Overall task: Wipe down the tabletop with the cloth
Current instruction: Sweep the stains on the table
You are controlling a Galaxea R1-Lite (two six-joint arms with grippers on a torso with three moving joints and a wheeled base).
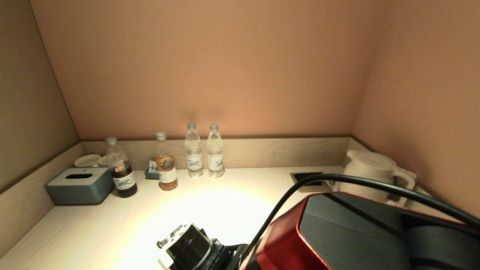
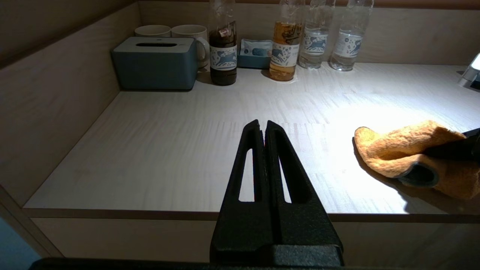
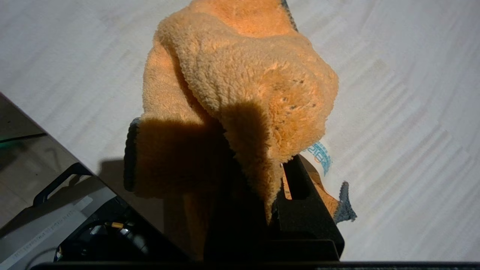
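The right arm's red housing [image 1: 337, 232] fills the near right corner in the head view and the right gripper's wrist hides the cloth. The right gripper [image 3: 277, 195] is clamped on the orange cloth [image 3: 240, 82], which drapes over its fingers onto the tabletop [image 2: 168, 150] near the front edge. The left gripper [image 2: 262, 129], fingers pressed together and empty, hangs at the front edge. Bottles [image 1: 204, 150] line the back edge.

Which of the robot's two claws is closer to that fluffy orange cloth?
Right. The right gripper is clamped on the orange cloth, pressing it on the tabletop. The left gripper is shut and empty near the front edge, with bare tabletop between it and the cloth.
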